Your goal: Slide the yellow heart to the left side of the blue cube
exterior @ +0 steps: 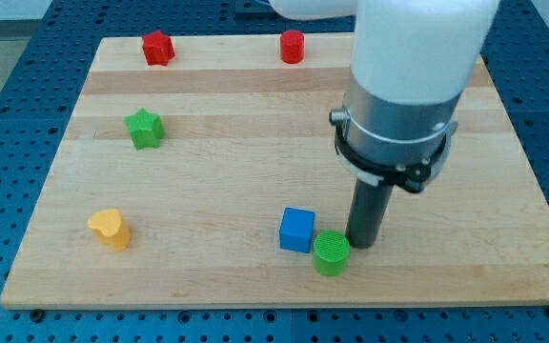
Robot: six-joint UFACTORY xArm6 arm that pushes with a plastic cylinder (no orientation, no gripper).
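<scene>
Camera view shows my tip [361,244], a plain rod with no pincer to open or close, just beside the green round block [331,252] near the blue cube [296,230], while the yellow heart [111,228] sits far off at the view's left.

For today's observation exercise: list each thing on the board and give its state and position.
yellow heart: view's lower left, alone
blue cube: bottom centre, beside green cylinder
green cylinder: upright, next to my tip
my tip: at cylinder's right
green star: left
red star: top left
red cylinder: top, upright
</scene>
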